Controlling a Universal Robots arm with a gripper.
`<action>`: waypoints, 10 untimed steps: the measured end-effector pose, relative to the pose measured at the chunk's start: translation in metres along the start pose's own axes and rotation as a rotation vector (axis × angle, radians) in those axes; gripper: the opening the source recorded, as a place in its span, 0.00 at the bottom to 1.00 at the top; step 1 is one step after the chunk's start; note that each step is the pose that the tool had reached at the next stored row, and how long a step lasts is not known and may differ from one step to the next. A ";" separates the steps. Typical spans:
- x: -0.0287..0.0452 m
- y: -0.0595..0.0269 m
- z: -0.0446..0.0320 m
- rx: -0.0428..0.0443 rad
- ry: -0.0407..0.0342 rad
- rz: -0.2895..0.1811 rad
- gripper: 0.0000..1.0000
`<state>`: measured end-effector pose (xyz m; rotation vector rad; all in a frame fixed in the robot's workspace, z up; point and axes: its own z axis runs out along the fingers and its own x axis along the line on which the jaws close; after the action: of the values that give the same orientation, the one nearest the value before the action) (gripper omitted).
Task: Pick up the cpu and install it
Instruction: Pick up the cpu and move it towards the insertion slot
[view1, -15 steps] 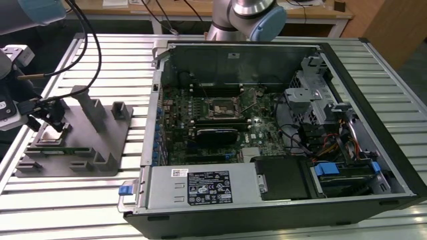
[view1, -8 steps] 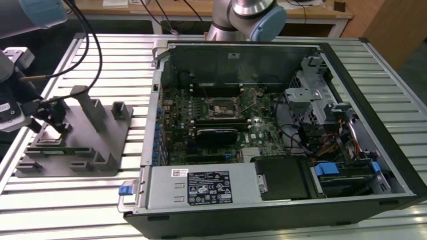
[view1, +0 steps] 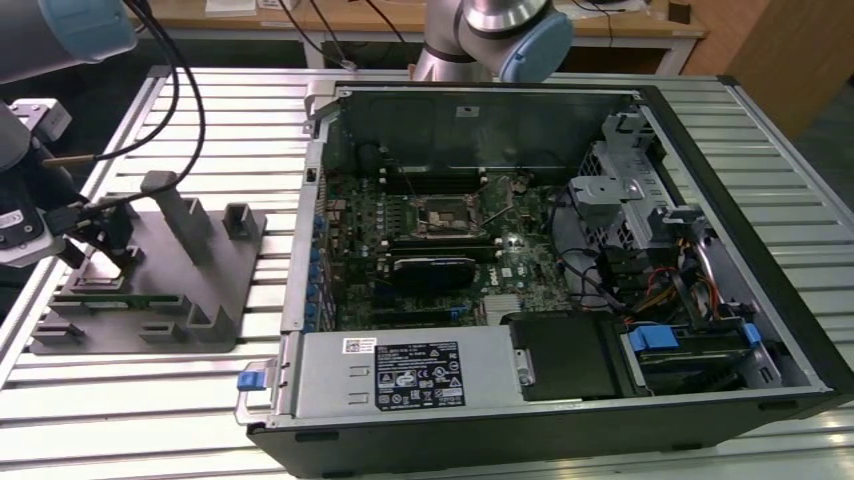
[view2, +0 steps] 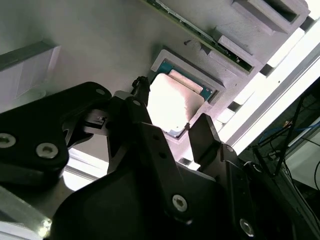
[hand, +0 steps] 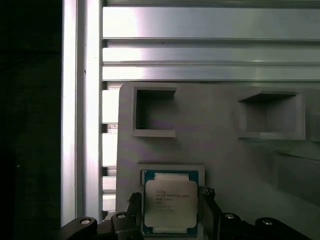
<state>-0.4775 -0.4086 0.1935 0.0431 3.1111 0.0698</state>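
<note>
**Item 1, the exterior view's left.** My end effector (view1: 114, 250), black, hangs low over a grey moulded plastic fixture tray (view1: 200, 305). The tray lies on the ribbed aluminium surface (view1: 134, 410). A long green strip module (view1: 127, 298) lies along the tray's near part.

**Item 2, same tray.** The cpu (hand: 170, 205) is a small flat square chip with a pale silver lid and a thin green edge. It sits flat in a shallow square recess of the tray. In both wrist views my two black fingers (hand: 132, 212) stand one on each side of it, spread a little wider than the chip. I cannot tell whether either finger touches its edge. Two square pockets (hand: 155, 112) are moulded into the tray nearby.

**Item 3, centre.** An open black computer case (view1: 787, 300) lies on its side beside the tray. Inside it is a green motherboard (view1: 354, 260), with a square black-and-metal socket (view1: 447, 215) near the middle of the board.

**Item 4, near wall of the case.** A silver power supply box (view1: 400, 372) with a large black label.

**Item 5, the exterior view's right.** A grey metal drive cage (view1: 627, 190), with a blue plastic latch (view1: 657, 336) below it.
</note>
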 end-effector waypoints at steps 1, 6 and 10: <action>0.0002 0.0000 0.0006 0.0001 0.0000 0.000 0.59; 0.0004 -0.0002 0.0041 0.0006 0.0001 0.000 0.59; 0.0004 -0.0003 0.0066 0.0009 0.0000 0.000 0.59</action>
<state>-0.4778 -0.4086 0.1869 0.0432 3.1111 0.0684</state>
